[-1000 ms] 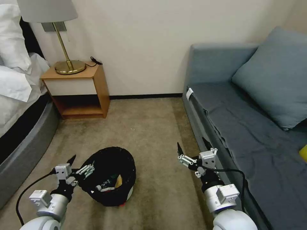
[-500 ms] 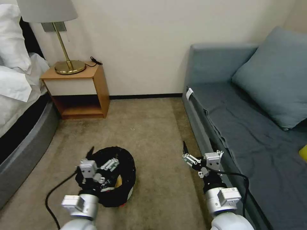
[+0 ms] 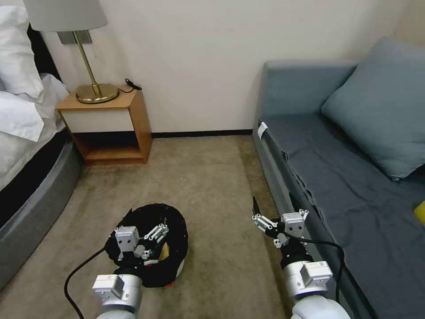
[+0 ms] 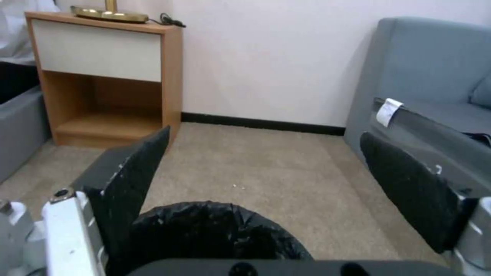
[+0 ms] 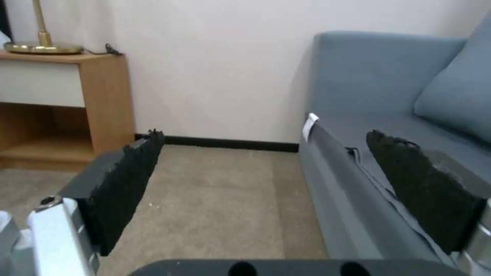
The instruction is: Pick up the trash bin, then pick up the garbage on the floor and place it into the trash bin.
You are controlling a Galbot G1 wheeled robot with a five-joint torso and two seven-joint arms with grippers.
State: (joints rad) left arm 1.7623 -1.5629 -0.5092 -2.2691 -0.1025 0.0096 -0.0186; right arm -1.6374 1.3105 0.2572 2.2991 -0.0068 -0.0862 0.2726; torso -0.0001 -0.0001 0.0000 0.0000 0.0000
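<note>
Over the trash bin (image 3: 172,221), left hand (image 3: 144,223) spread wide above its near rim.
Right hand (image 3: 270,212), at three o'clock beside the sofa (image 3: 336,177), spread, holding nothing.

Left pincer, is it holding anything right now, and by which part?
Nothing is held. The left pincer hangs open over the rim of the round black-bagged trash bin; the right pincer is open too.
</note>
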